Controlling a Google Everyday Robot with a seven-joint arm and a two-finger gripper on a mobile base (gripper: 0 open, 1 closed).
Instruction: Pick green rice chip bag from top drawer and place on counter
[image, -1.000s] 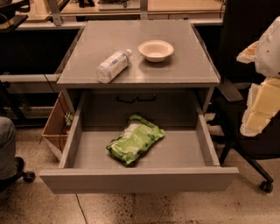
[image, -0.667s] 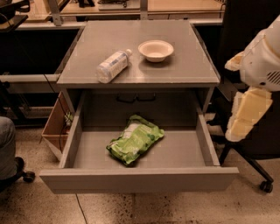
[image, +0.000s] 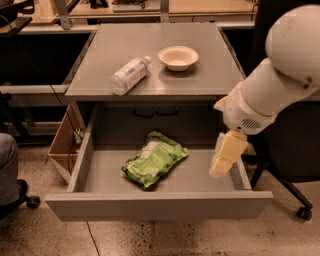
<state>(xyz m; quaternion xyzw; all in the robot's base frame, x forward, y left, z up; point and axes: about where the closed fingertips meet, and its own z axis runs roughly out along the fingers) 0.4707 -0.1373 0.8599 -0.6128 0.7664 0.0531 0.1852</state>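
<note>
The green rice chip bag (image: 154, 159) lies flat in the middle of the open top drawer (image: 160, 204), tilted diagonally. The drawer is pulled fully out below the grey counter (image: 90, 70). My gripper (image: 226, 155) hangs from the white arm over the right side of the drawer, to the right of the bag and apart from it. It holds nothing.
A clear plastic bottle (image: 128, 75) lies on its side on the counter's left half. A white bowl (image: 178, 57) stands at the counter's middle back. A brown box (image: 62, 142) sits left of the cabinet. A chair base (image: 295, 200) is at the right.
My arm has swung in from the right edge of the view, and the gripper now hangs over the drawer's right side. The bag, bottle and bowl have not moved.
</note>
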